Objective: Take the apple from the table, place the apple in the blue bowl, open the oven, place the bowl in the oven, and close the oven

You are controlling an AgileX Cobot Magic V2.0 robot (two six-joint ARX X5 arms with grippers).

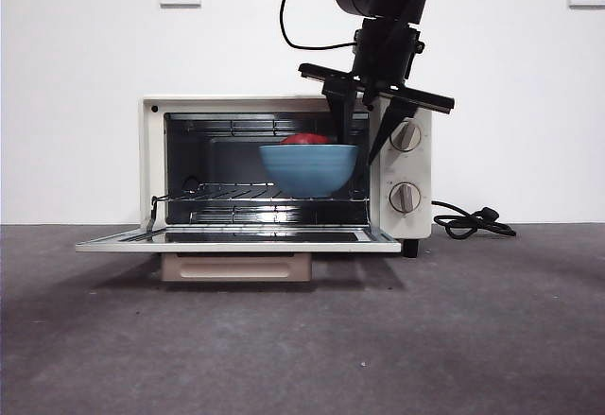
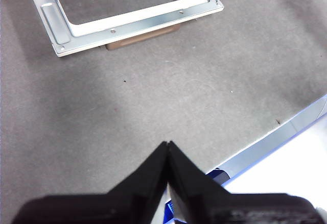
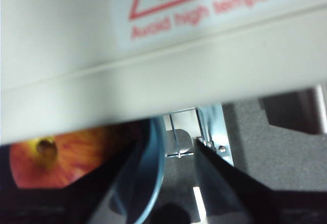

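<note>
The dark grey desk [image 1: 302, 339] spreads across the foreground, and above it, well in front of the oven, the left tool [image 2: 167, 147] hangs with its jaws pressed together on nothing. Farther back the oven door [image 1: 236, 238] lies folded down flat, its beige handle [image 1: 236, 267] underneath. Inside the cream-white oven [image 1: 151, 150] the blue bowl [image 1: 308, 167] sits on the wire rack [image 1: 217, 191], towards the right, with the red apple [image 1: 304, 139] in it. The right tool [image 1: 364, 141] reaches down at the oven's upper right front, its jaws spread astride the bowl's right rim [image 3: 153, 168], one inside near the apple, one outside. A black cord [image 1: 468, 223] lies right of the oven.
</note>
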